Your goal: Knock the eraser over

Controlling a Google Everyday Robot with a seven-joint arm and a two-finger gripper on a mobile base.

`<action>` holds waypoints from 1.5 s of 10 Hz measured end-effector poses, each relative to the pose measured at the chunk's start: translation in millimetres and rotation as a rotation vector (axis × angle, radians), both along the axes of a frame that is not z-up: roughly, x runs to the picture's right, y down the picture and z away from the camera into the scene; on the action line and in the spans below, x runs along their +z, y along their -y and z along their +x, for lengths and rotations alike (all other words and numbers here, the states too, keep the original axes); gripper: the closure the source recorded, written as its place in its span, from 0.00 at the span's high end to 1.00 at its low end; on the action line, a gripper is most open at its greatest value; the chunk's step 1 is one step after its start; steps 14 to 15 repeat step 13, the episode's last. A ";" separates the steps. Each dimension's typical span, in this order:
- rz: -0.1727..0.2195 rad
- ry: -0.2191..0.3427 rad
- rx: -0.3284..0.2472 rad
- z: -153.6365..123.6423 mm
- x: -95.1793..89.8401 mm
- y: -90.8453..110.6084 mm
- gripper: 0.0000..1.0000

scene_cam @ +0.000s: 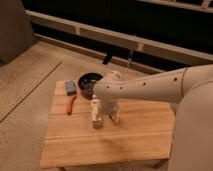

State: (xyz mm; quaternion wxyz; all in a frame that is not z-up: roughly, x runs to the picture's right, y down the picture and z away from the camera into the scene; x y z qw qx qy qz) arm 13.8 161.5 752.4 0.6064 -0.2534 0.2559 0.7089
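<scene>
The eraser cannot be made out; the arm (pixel 145 87) and gripper (pixel 105 117) cover that part of the wooden surface (pixel 125 137). The gripper reaches down to the surface beside a cream bottle (pixel 96 114); how far its jaws stand apart cannot be told.

I cannot make out the eraser, so I cannot tell whether it stands or lies flat. The gripper (pixel 104 116) hangs low over the middle of the wooden table (pixel 125 142).
</scene>
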 end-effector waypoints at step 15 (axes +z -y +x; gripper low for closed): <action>0.537 0.314 -0.323 -24.6 27.7 133.1 0.65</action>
